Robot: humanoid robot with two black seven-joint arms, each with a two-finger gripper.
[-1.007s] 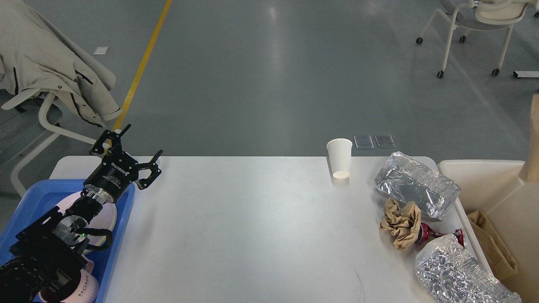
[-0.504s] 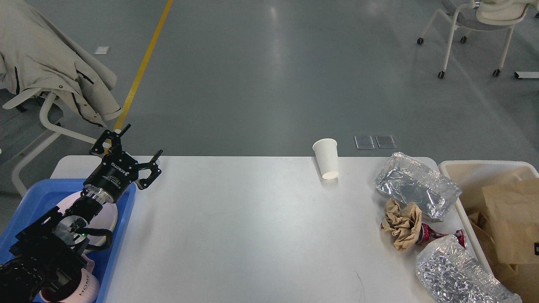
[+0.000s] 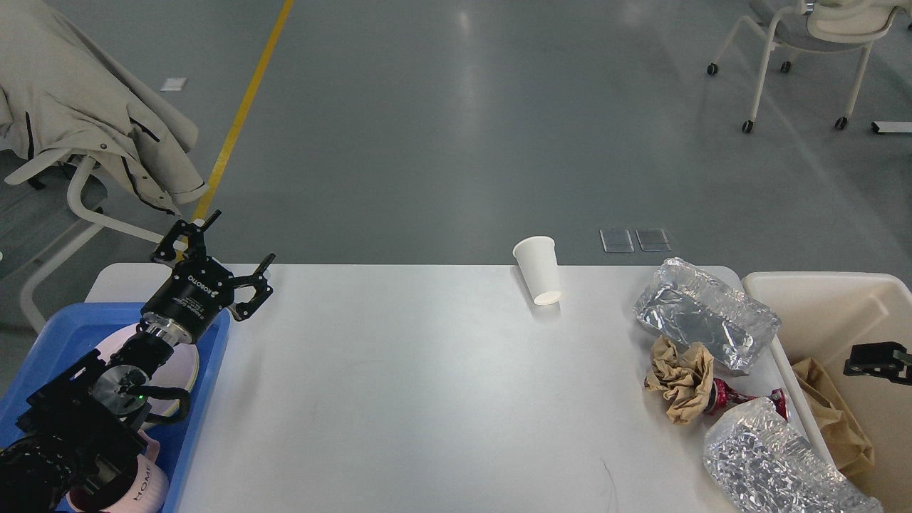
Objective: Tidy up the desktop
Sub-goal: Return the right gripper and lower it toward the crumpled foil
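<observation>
We are midway through clearing the surface [image 3: 399,385], the white top that fills the lower middle of the frame. Our left pincer [image 3: 226,265] hangs at the left, over the far edge of the blue tray [image 3: 43,342], its fingers spread wide and holding nothing. Our right pincer [image 3: 878,359] shows only as a dark tip at the right edge, above the cream bin [image 3: 819,285]; we cannot tell whether it is open or closed.

Litter remains at the right: a foil packet [image 3: 702,313], a crumpled brown paper [image 3: 680,377] touching a red can [image 3: 741,400], and a second foil wrap [image 3: 776,463] at the lower right. A paper cup [image 3: 539,271] leans near the far edge.

We judge the next move to be a reach with the right arm back to that cluster, taking one piece cleanly without dragging its neighbours.

Against the earlier frames, the cup has slid leftward along the far edge and tilted more, the brown bag seen over the bin is gone, and the left arm has not moved.
</observation>
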